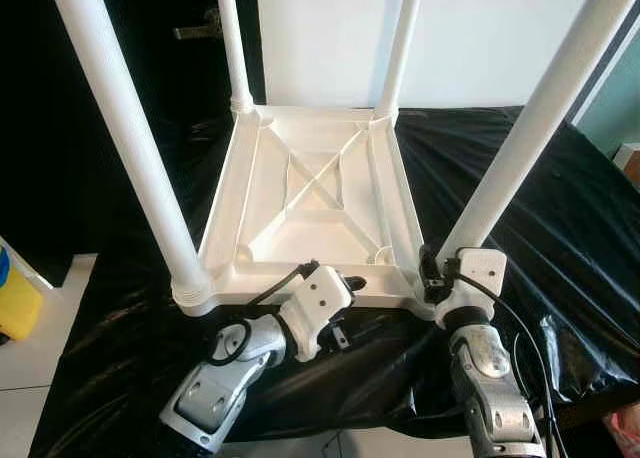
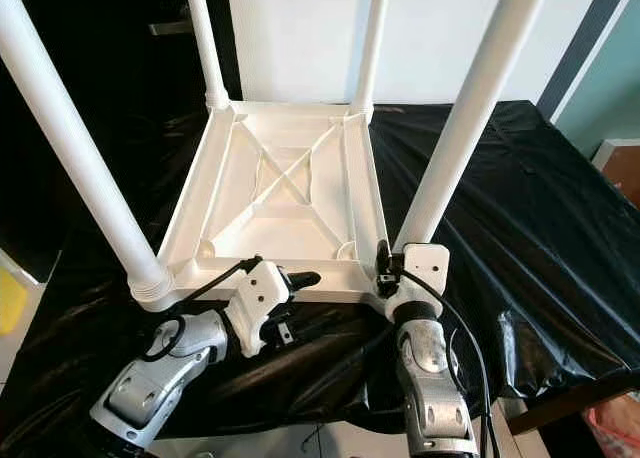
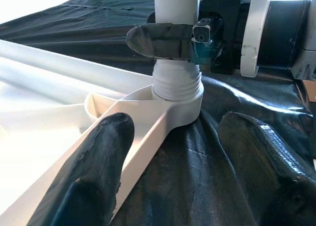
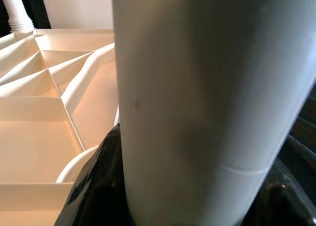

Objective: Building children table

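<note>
Low in the frame, the right pincer [image 1: 440, 270] is closed around the base of the near right leg [image 1: 525, 133], just above the threaded collar where that leg enters the corner socket of the upturned table top [image 1: 310, 193]. Its wrist view has the white tube pressed between the two black fingers [image 4: 98, 176]. The leg's long axis rises from the pincer toward the upper right of the frame, leaning slightly outward.

Left of it, the left pincer [image 1: 352, 281] stands wide, holding nothing. Its fingers straddle the near rim of the table top, one over the ribbed underside, the other over the black cloth [image 1: 560, 208] outside the rim, and they point toward that same corner.

Beyond both, the table top lies upside down on the cloth-covered worktop, with the other three legs standing in their corners: near left [image 1: 130, 143], far left [image 1: 233, 43], far right [image 1: 400, 43]. The ribbed bays of the underside hold nothing.

By my reading, the right arm is plainly the one to turn or seat this leg, around its upright axis.
</note>
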Robot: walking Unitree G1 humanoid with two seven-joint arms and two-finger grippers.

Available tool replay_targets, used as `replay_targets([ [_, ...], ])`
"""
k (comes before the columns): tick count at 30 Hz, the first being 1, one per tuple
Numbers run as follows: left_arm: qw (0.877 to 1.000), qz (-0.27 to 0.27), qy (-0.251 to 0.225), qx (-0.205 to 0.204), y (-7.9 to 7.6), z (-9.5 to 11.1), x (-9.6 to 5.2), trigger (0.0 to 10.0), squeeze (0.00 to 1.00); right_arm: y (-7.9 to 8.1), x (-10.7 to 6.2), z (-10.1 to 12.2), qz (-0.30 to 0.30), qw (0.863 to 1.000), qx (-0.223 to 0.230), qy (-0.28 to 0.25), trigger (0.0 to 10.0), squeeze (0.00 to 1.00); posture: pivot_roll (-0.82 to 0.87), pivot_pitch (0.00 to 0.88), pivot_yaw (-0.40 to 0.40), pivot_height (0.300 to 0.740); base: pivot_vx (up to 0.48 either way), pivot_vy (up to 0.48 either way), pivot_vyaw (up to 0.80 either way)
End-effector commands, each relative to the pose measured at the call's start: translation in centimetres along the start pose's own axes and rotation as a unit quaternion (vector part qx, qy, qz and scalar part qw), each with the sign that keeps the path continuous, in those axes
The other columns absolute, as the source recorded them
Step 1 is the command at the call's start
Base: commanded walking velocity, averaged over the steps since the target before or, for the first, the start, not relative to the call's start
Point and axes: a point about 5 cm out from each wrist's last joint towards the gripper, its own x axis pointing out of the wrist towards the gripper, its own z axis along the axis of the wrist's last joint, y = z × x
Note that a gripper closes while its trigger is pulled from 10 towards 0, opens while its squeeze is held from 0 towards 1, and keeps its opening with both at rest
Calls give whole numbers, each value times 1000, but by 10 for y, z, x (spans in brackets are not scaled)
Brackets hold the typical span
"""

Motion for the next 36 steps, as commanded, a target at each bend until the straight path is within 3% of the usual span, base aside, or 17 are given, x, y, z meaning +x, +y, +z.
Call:
replay_targets([
  [1, 1000, -6, 3, 0, 1, 0, 0, 10000, 0, 0, -4, -14, -13, 999, -5, 38, 10000, 0, 5, 28, -34, 740, 0, 0, 0],
  [6, 1000, 0, 3, 3, 4, -1, 0, 10000, 0, 2, -4, -14, -12, 999, -8, 36, 10000, 0, 5, 18, -36, 740, 0, 0, 0],
  [7, 1000, 2, 4, 3, 4, -2, 0, 10000, 0, 3, -3, -12, -7, 999, -7, 30, 10000, 1000, 5, 8, -41, 740, 0, 0, 0],
  [17, 1000, 15, 1, -14, 8, -3, 6, 10000, 0, 0, -1, -6, 51, 999, -2, 3, 10000, 1000, -1, 0, -48, 740, 0, 0, 0],
  [18, 1000, 18, 2, -20, 8, -4, 8, 10000, 0, -2, -1, -4, 77, 997, 2, -2, 10000, 882, -4, 0, -47, 740, 0, 0, 0],
  [19, 1000, 19, 2, -24, 9, -5, 9, 10000, 0, -3, 0, -3, 108, 994, 7, -9, 10000, 0, -5, 0, -45, 740, 0, 0, 0],
  [20, 999, 20, 3, -25, 10, -6, 11, 10000, 0, -4, 1, 0, 146, 989, 7, -17, 10000, 0, -5, 0, -38, 740, 0, 0, 0],
  [23, 1000, 17, 1, -26, 10, -6, 12, 10000, 0, -4, 1, 1, 176, 984, 3, -24, 10000, 0, -8, 0, -32, 740, 0, 0, 0],
  [25, 999, 2, -1, -32, 8, -6, 16, 10000, 0, -6, 2, 1, 227, 974, -7, -28, 10000, 0, -13, 0, -32, 740, 0, 0, 0],
  [31, 999, -8, 2, -35, 10, -5, 25, 10000, 0, -14, 3, -3, 304, 952, -37, -9, 10000, 0, -11, 0, -33, 740, 0, 0, 0],
  [36, 999, -12, 0, -31, 9, -3, 27, 10000, 0, -25, 8, -7, 334, 940, -75, 0, 10000, 0, -9, 0, -30, 740, 0, 0, 0],
])
